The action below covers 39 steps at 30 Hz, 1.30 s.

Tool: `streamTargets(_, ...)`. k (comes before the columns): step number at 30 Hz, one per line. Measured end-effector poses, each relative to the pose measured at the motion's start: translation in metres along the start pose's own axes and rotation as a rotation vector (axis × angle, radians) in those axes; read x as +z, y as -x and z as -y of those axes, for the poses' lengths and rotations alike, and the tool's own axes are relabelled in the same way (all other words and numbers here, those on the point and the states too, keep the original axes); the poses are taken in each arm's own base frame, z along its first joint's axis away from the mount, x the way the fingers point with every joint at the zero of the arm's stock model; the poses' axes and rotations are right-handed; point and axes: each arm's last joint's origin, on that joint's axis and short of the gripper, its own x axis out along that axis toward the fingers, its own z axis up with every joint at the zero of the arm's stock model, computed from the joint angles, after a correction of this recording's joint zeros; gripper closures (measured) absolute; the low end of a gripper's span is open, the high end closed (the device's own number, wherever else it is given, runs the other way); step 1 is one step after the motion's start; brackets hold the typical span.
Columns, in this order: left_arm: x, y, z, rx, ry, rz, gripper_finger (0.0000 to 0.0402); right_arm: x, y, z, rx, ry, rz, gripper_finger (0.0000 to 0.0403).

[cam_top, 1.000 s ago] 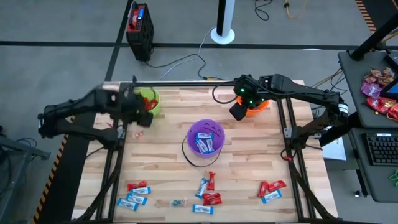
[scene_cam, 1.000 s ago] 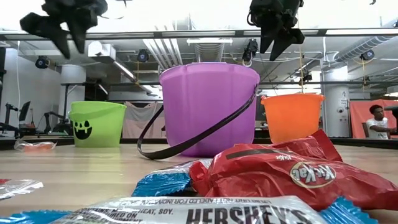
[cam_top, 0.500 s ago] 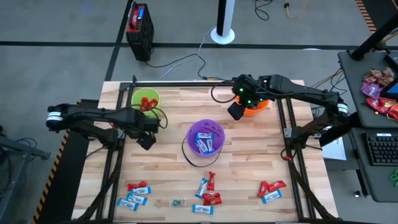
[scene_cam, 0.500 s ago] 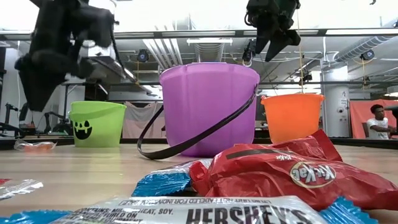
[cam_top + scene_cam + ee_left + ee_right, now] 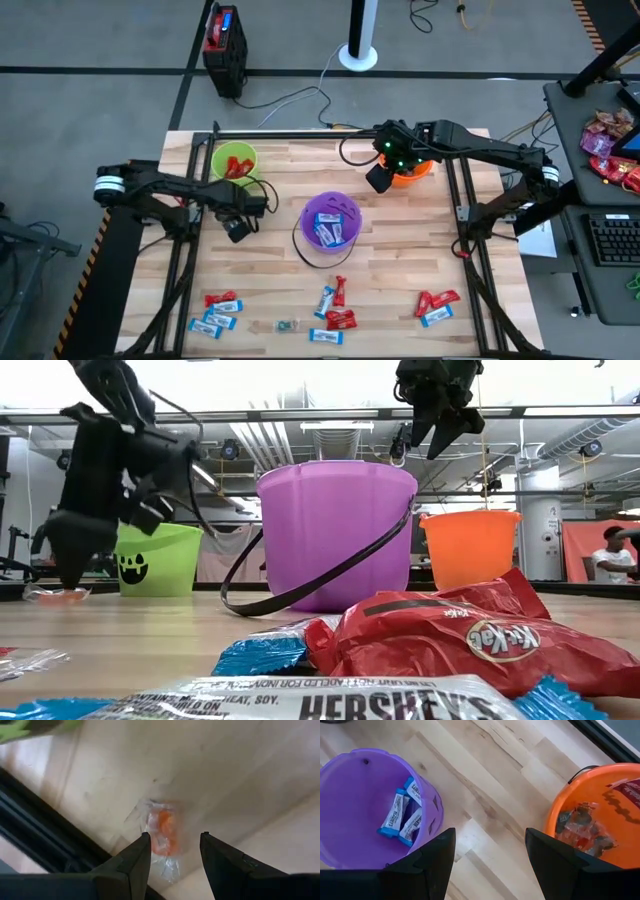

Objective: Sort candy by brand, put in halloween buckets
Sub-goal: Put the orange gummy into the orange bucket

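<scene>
A clear-wrapped orange candy (image 5: 162, 832) lies flat on the wood at the table's left. My left gripper (image 5: 237, 228) is open just over it, pointing steeply down, one finger on each side of the wrapper; in the low view it (image 5: 68, 582) hangs close above the candy (image 5: 60, 596). The green bucket (image 5: 234, 162) holds red candy, the purple bucket (image 5: 331, 222) blue-and-white pieces, and the orange bucket (image 5: 590, 815) clear-wrapped ones. My right gripper (image 5: 381, 180) waits open, high between the purple and orange buckets. Loose candy (image 5: 335, 305) lies along the near edge.
More candy lies in groups at the near left (image 5: 218, 310) and near right (image 5: 437, 305). The table's black frame rail (image 5: 45, 845) runs close beside the left gripper. A black and red box (image 5: 224, 38) stands on the floor beyond. A desk with a keyboard (image 5: 610, 240) is at the right.
My left gripper has come away from above the green bucket toward the table's near edge and sunk down close to the wood, rolling its wrist and tipping more steeply down. It now stands over the clear-wrapped orange candy.
</scene>
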Motion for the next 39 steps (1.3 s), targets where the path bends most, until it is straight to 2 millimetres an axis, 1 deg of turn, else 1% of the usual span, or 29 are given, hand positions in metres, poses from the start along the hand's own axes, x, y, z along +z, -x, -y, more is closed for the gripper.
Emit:
streamTargets(4, 0.0, -0.014, 0.003, 0.009, -0.017, -0.03, 0.0249, 0.0, 0.0, 0.0, 0.001, -0.007, 0.0, 0.017)
streamTargets(7, -0.001, -0.021, 0.004, 0.018, -0.021, -0.045, 0.0249, 0.0, 0.0, 0.0, 0.003, -0.011, -0.002, 0.017)
streamTargets(12, -0.001, -0.02, 0.004, -0.006, -0.057, -0.031, 0.0255, 0.0, 0.0, 0.0, 0.003, -0.009, -0.002, 0.017)
streamTargets(14, 0.0, -0.018, 0.005, -0.022, -0.05, -0.021, 0.0278, 0.0, 0.0, 0.0, 0.003, -0.004, -0.002, 0.017)
streamTargets(15, 0.001, -0.017, 0.005, -0.032, -0.04, -0.016, 0.0297, 0.0, 0.0, 0.0, 0.003, 0.001, -0.002, 0.017)
streamTargets(18, 0.004, -0.014, 0.006, -0.053, -0.021, 0.014, 0.037, 0.0, 0.0, 0.0, 0.002, 0.004, -0.002, 0.017)
streamTargets(19, 0.004, -0.014, 0.006, -0.055, -0.019, 0.016, 0.0385, 0.0, 0.0, 0.0, 0.002, 0.007, -0.003, 0.017)
streamTargets(22, 0.005, -0.013, 0.007, -0.085, -0.017, 0.008, 0.0392, 0.0, 0.0, 0.0, 0.002, 0.014, -0.003, 0.017)
streamTargets(24, 0.008, -0.005, 0.011, -0.17, -0.023, 0.003, 0.0399, 0.0, 0.0, 0.0, 0.002, 0.015, -0.003, 0.017)
streamTargets(27, 0.013, 0.018, 0.016, -0.296, -0.05, 0.051, 0.0401, -0.001, 0.0, 0.0, 0.0, 0.02, -0.008, 0.017)
streamTargets(29, 0.016, 0.042, 0.018, -0.364, -0.079, 0.12, 0.0401, -0.001, 0.0, 0.0, -0.002, 0.022, -0.012, 0.017)
streamTargets(31, 0.02, 0.07, 0.017, -0.436, -0.125, 0.21, 0.0401, -0.001, 0.0, 0.0, -0.002, 0.027, -0.012, 0.017)
streamTargets(33, 0.023, 0.104, 0.012, -0.517, -0.18, 0.333, 0.0401, -0.001, 0.0, 0.0, -0.002, 0.03, -0.012, 0.017)
streamTargets(35, 0.029, 0.141, 0.006, -0.578, -0.221, 0.512, 0.0401, -0.001, 0.0, 0.0, -0.002, 0.031, -0.011, 0.017)
streamTargets(37, 0.038, 0.173, -0.004, -0.583, -0.231, 0.698, 0.0401, -0.001, 0.0, 0.0, -0.002, 0.031, -0.01, 0.017)
streamTargets(39, 0.051, 0.198, -0.016, -0.569, -0.217, 0.868, 0.0402, -0.001, 0.0, 0.0, -0.001, 0.036, -0.008, 0.017)
